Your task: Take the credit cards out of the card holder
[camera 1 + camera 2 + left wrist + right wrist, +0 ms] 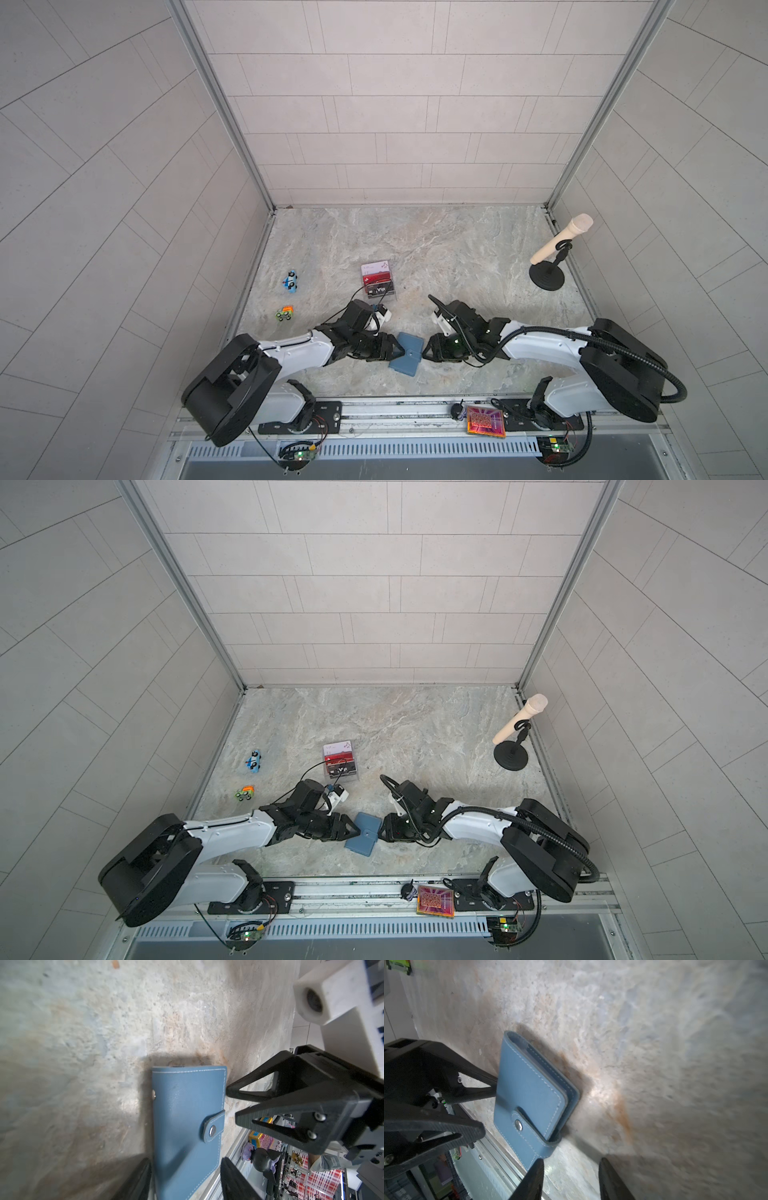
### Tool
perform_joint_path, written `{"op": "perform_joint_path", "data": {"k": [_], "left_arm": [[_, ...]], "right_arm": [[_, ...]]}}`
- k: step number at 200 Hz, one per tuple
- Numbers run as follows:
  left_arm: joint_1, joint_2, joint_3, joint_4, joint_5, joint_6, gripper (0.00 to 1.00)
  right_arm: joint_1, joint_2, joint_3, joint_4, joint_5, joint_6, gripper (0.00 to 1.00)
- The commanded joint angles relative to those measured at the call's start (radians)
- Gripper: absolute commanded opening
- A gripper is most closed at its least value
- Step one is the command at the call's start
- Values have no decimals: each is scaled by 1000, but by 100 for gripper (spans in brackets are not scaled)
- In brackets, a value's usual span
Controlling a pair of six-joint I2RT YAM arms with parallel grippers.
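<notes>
The snapped-shut card holder [406,354] lies flat at the front of the desk [457,257], bracketed by our left hand [397,353] and right hand [424,353], both half-open and empty. Three credit cards [376,280] already sit in the clear stand [394,296]. To check for more, we must pop the tab [214,1128].

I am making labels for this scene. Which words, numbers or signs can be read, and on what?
"Vip": white letters on the dark card in the clear stand.
Red card and pale card: print too small to read.
Card holder: no text visible.
</notes>
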Motion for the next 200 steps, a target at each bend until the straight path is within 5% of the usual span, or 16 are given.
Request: {"op": "perform_joint_path", "data": {"k": [1, 105, 148, 178, 200], "left_arm": [[-10, 28, -25, 52, 14, -25, 57], [-29, 50, -80, 430, 134, -234, 51], [-29, 22, -72, 437, 133, -258, 45], [-28, 0, -72, 422, 123, -261, 28], [-29, 0, -73, 417, 121, -262, 30]], "right_arm": [[8, 43, 22, 54, -18, 38, 41], [11, 100, 35, 110, -19, 52, 28], [12, 72, 60, 67, -10, 25, 28], [12, 67, 61, 61, 1, 23, 28], [11, 55, 88, 65, 8, 17, 28]]}}
